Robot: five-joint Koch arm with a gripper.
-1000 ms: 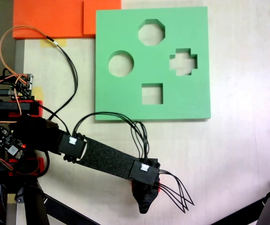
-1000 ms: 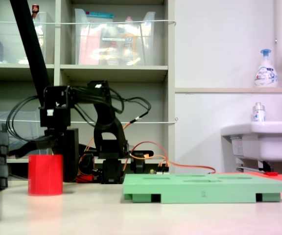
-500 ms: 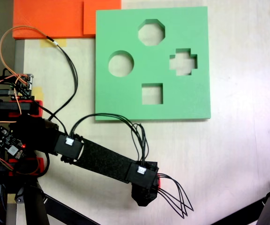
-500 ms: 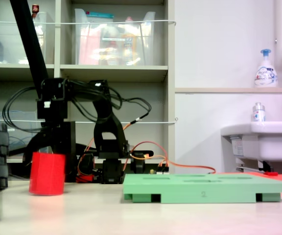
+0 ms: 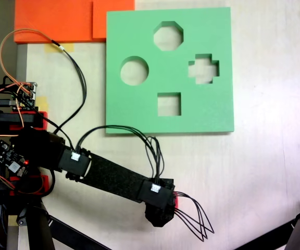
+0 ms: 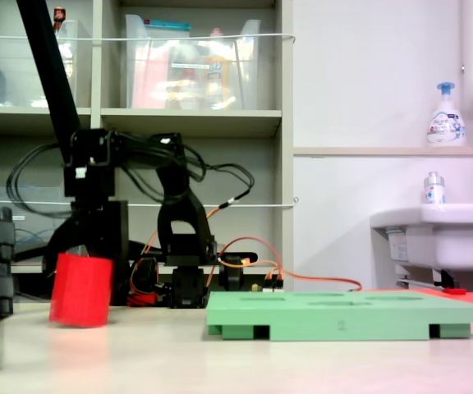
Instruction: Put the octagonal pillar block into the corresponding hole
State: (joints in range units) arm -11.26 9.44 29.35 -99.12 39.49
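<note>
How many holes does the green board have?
4. In the fixed view from above, the green foam board has an octagonal hole at the top, a round hole left, a cross-shaped hole right, and a square hole at the bottom.

Bright, even indoor light, soft faint shadows; both fixed views slightly soft, with washed-out whites.

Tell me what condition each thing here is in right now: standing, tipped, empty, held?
Bright red foam octagonal block: tilted, held by the arm's black end effector.
Flat green foam board: lying flat on the table.
Eight-sided cutout: empty.
Round, cross-shaped and square cutouts: empty.
End effector: around the block, gripping it.
</note>
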